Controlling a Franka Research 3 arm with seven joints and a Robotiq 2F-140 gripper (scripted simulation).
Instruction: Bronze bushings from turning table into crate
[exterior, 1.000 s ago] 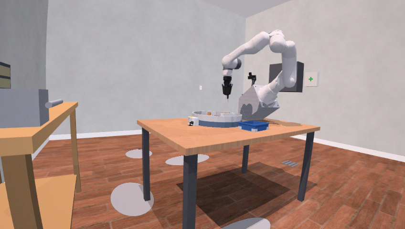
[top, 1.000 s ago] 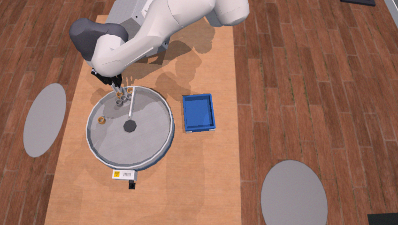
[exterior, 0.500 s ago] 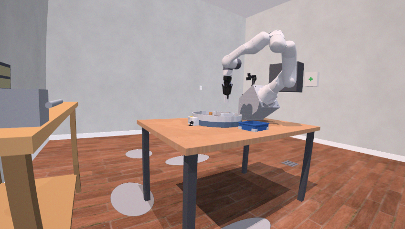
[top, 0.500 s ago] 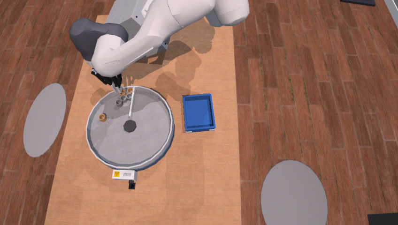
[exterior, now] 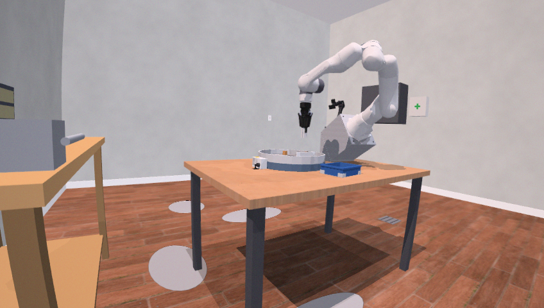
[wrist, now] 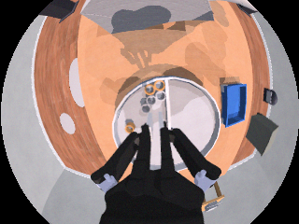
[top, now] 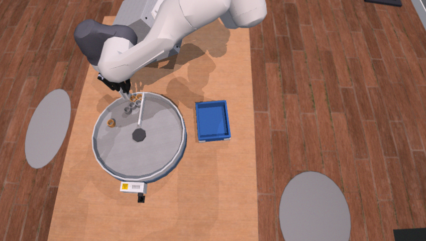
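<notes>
Gripper [exterior: 303, 133] high above the turning table [exterior: 296, 166].

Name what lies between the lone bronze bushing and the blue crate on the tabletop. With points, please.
The top view shows the turning table's dark hub [top: 138, 135] and white divider [top: 140, 112], plus its rim [top: 183, 126].
</notes>
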